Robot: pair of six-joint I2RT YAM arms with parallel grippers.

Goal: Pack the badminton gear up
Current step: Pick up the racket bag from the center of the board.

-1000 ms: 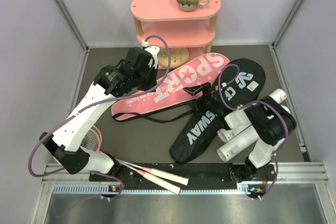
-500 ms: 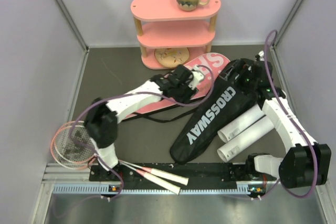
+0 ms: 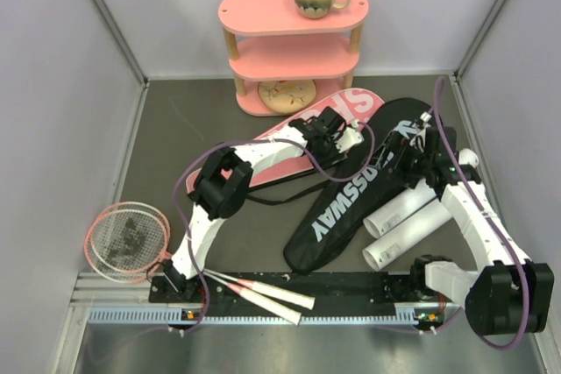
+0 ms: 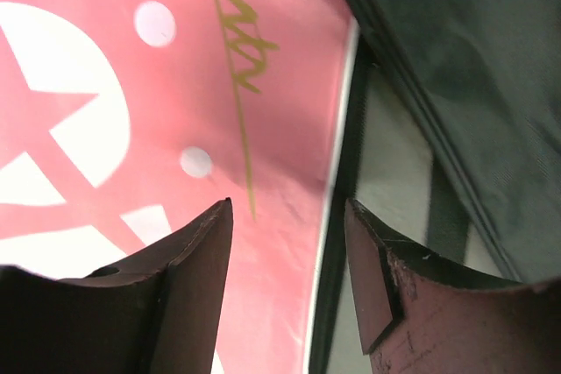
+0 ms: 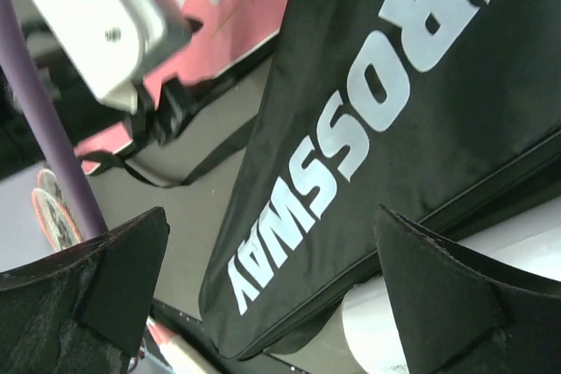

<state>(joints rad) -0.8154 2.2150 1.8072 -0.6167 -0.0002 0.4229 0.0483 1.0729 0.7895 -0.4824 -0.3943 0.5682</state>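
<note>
My left gripper [image 4: 287,209] hangs open over the right edge of the pink bag [image 4: 114,111]. My right gripper [image 5: 272,221] is wide open above the black bag [image 5: 438,102].

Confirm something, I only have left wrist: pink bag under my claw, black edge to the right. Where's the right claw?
Observer: The right claw hovers open over the black CROSSWAY bag, holding nothing.
Operator: Rackets packed?
Observer: No. The rackets lie at the near left, heads stacked, outside both bags.
Operator: Tubes?
Observer: The white tubes lie loose along the CROSSWAY bag's right edge.
</note>
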